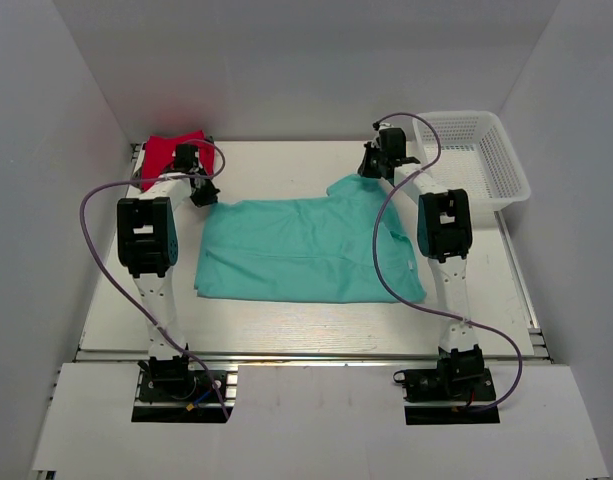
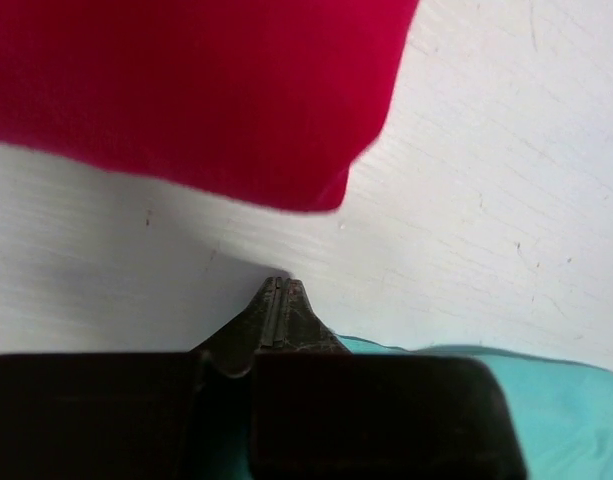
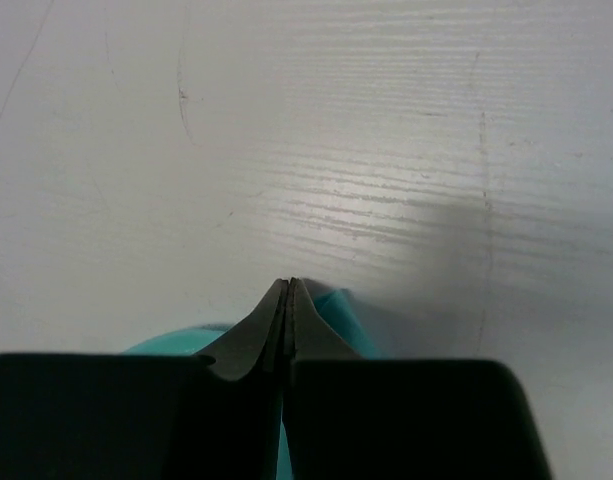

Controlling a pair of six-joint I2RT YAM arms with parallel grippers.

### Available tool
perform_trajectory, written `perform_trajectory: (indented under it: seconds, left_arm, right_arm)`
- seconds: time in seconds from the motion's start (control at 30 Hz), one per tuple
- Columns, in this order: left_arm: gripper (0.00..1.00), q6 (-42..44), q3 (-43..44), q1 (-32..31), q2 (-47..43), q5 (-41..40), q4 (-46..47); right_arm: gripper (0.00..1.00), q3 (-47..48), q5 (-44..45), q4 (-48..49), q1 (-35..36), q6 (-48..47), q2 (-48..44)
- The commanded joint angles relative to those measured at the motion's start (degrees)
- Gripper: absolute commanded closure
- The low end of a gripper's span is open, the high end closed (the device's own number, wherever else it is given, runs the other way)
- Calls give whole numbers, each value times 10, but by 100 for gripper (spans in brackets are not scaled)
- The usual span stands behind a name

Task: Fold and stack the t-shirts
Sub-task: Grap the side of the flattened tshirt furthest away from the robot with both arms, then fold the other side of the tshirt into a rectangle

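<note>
The teal t-shirt (image 1: 306, 250) lies spread flat in the middle of the table. The red t-shirt (image 1: 166, 150) sits folded at the back left corner. My left gripper (image 1: 204, 198) is down at the teal shirt's back left corner, a short way from the red one. In the left wrist view its fingertips (image 2: 279, 282) are pressed together, with teal cloth (image 2: 546, 400) beside them and red cloth (image 2: 186, 90) beyond. My right gripper (image 1: 369, 170) is at the teal shirt's back right sleeve. Its jaws (image 3: 289, 282) are shut, with teal cloth (image 3: 336, 310) on both sides.
A white mesh basket (image 1: 513, 152) stands at the back right, just beyond the right arm. Purple cables loop from both arms over the white table (image 1: 286, 320). White walls close in the left, back and right.
</note>
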Motion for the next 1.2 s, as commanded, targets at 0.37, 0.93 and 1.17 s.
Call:
perform_trajectory:
  seconds: [0.37, 0.93, 1.17]
  left_arm:
    - [100, 17, -177, -14, -202, -6, 41]
    - [100, 35, -340, -14, -364, -49, 69]
    - [100, 51, -382, -14, -400, -60, 100]
  right_arm:
    - [100, -319, -20, 152, 7, -10, -286]
    - [100, -676, 17, 212, 3, 9, -597]
    - [100, -766, 38, 180, 2, 5, -703]
